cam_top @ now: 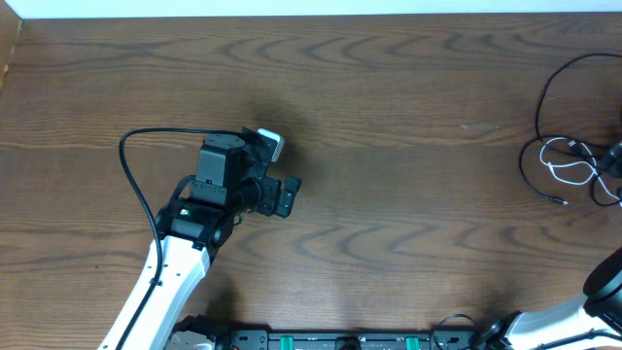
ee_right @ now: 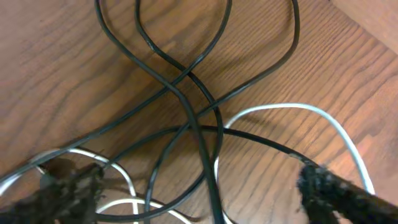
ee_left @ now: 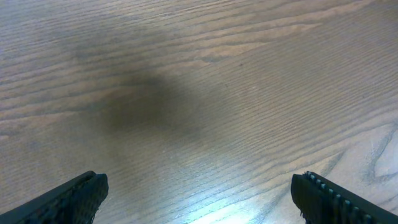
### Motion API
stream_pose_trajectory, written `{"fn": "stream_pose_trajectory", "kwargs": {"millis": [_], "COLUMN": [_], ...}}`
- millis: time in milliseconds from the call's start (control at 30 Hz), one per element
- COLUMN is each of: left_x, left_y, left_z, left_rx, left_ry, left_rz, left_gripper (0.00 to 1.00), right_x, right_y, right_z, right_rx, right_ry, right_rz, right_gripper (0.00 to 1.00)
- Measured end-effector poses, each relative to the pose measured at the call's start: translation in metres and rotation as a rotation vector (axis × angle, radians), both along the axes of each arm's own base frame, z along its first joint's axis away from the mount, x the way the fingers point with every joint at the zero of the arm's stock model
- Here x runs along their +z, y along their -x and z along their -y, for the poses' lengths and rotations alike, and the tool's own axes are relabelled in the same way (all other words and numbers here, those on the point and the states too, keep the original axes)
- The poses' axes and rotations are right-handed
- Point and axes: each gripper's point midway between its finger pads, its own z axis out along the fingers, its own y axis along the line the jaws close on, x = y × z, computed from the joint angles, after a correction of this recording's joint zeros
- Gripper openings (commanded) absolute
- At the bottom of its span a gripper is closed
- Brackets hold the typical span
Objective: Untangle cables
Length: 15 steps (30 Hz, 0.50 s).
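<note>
The cables lie in a loose tangle at the table's far right: a long black cable (cam_top: 540,97) looping round a shorter white cable (cam_top: 562,181). In the right wrist view the black cable (ee_right: 180,73) crosses itself several times and runs over the white cable (ee_right: 280,107). My right gripper (ee_right: 199,180) hangs just above this tangle, open, its fingers wide apart with strands lying on the table between them. In the overhead view it shows only as a dark shape at the right edge. My left gripper (cam_top: 282,170) is open over bare wood left of centre, far from the cables, nothing between its fingers (ee_left: 81,199).
The left arm's own thick black cable (cam_top: 131,175) arcs out to its left. The table's far edge (cam_top: 311,14) runs along the top. A black base rail (cam_top: 330,340) lies along the near edge, with the right arm (cam_top: 607,287) at the bottom right.
</note>
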Motion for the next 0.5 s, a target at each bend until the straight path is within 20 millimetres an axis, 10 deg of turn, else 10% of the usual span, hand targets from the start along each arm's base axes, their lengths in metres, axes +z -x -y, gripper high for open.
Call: {"fn": "stream_pose_trajectory", "kwargs": {"millis": [233,500], "left_x": [0.000,0.000], "left_y": [0.000,0.000], "left_z": [0.000,0.000], "left_rx": [0.000,0.000], "left_ry": [0.000,0.000], "left_rz": [0.000,0.000], "left_gripper": [1.00,1.00], "right_x": [0.030,0.205], "right_y": [-0.003,-0.003], "right_z": [-0.005,-0.042], "right_rx": [-0.048,-0.011], "right_ry": [-0.009,0.191], "right_rz": [0.091,0.446], "right_gripper": [0.99,0.99]}}
